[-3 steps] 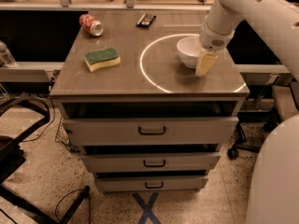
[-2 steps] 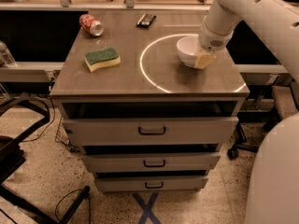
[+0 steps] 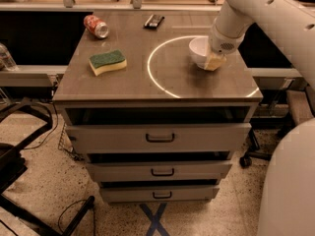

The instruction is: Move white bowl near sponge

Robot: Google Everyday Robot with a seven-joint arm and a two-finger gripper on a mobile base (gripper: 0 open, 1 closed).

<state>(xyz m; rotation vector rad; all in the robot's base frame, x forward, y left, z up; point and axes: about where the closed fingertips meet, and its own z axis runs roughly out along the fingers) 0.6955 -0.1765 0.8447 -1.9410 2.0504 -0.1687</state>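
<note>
The white bowl [image 3: 199,51] stands on the right part of the cabinet top [image 3: 162,77], inside a bright ring of light. My gripper [image 3: 214,61] comes down from the upper right and sits against the bowl's right front rim, hiding that side of it. The sponge [image 3: 108,62], yellow with a dark green top, lies on the left part of the cabinet top, well apart from the bowl.
A red soda can [image 3: 96,26] lies on its side at the back left corner. A small dark object [image 3: 154,20] lies at the back middle. Three drawers [image 3: 160,137] stand partly open below the top. My arm's white bulk fills the right edge.
My gripper has shifted slightly back and in against the bowl's right rim. The bowl has shifted slightly right; the sponge and the can stay where they were.
</note>
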